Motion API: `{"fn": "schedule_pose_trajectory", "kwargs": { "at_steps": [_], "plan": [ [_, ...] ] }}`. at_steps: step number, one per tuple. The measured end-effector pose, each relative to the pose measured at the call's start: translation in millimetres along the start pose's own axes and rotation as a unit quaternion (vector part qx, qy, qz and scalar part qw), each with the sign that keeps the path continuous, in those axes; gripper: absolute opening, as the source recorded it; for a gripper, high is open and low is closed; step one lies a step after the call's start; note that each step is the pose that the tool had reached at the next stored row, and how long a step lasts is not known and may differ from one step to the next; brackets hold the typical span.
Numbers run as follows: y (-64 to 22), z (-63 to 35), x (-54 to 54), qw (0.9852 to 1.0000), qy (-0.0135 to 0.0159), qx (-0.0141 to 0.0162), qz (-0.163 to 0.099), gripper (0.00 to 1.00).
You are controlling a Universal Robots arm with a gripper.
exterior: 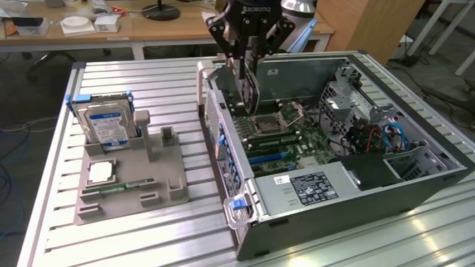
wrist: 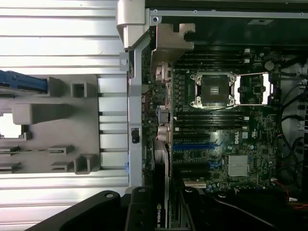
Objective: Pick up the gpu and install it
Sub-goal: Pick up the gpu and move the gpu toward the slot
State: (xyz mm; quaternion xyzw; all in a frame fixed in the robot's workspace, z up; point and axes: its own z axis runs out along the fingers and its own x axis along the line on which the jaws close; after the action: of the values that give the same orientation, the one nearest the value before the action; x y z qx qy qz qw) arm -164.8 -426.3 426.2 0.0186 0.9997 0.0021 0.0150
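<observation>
My gripper (exterior: 245, 58) hangs over the rear end of the open computer case (exterior: 415, 183) and is shut on the gpu (exterior: 241, 83). The card stands on edge, dark, and reaches down toward the case's rear panel. In the wrist view the black fingers (wrist: 139, 209) clamp the gpu (wrist: 159, 215), whose label shows between them. It sits above the motherboard (wrist: 240, 139), crosswise to the blue expansion slots (wrist: 192, 144) and still apart from them. The card's lower edge can be seen above the motherboard in the exterior view.
A grey holder (exterior: 167, 167) on the exterior view's left carries a hard drive (exterior: 108, 122), a memory stick (exterior: 119, 186) and a square chip (exterior: 100, 172). The CPU socket (exterior: 263, 123) and the cables (exterior: 386, 136) lie inside the case. Slatted aluminium table (exterior: 148, 83) all around.
</observation>
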Motion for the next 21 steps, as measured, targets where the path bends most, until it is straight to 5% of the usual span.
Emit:
{"fn": "schedule_pose_trajectory", "kwargs": {
  "at_steps": [21],
  "plan": [
    [3.1,2.5,-81.9,1.0,0.0015,0.0001,0.0,0.26]
  ]
}}
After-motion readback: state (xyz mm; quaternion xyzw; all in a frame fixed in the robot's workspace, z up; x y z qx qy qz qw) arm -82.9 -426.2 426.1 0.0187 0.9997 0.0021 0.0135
